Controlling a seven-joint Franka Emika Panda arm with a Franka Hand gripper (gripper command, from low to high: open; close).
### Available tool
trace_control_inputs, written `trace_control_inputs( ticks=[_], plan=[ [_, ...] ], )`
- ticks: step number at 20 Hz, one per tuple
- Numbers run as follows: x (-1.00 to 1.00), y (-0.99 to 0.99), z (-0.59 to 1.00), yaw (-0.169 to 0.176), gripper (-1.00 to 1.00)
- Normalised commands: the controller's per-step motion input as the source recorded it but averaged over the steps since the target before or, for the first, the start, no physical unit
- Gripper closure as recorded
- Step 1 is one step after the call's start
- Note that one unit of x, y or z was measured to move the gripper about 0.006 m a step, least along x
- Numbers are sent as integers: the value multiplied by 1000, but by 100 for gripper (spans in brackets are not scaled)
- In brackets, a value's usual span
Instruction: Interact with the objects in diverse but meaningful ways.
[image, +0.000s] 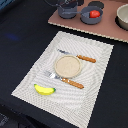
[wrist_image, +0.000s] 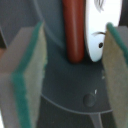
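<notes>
In the wrist view my gripper (wrist_image: 72, 75) is nearly closed, its two green-edged sponge pads (wrist_image: 25, 75) standing a little apart, probably with something gripped. Below them lies a grey pan (wrist_image: 65, 95) holding a red-brown cylinder (wrist_image: 74, 30) and a white fish-shaped piece (wrist_image: 96, 30); both lie between the pads. In the exterior view the gripper (image: 69, 4) is out of sight, with that grey pan (image: 67, 12) at the far edge. A red tomato (image: 94, 14) sits in a second grey pot (image: 90, 18). A yellow banana (image: 44, 90) lies on the placemat's near corner.
A striped placemat (image: 95, 75) carries a tan plate (image: 68, 65), a brown-handled knife (image: 82, 58) and a brown-handled fork (image: 67, 81). The pots stand on a brown board (image: 107, 29), with a beige bowl (image: 123, 17) at the exterior view's right. Dark tabletop surrounds the mat.
</notes>
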Motion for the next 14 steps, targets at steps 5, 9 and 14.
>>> trace_control_inputs(
  ticks=[5, 9, 14],
  plan=[
    [-445, 0, 229, -27, -100],
    [-242, -21, 663, -101, -100],
    [125, -253, 666, -133, -100]
  ],
)
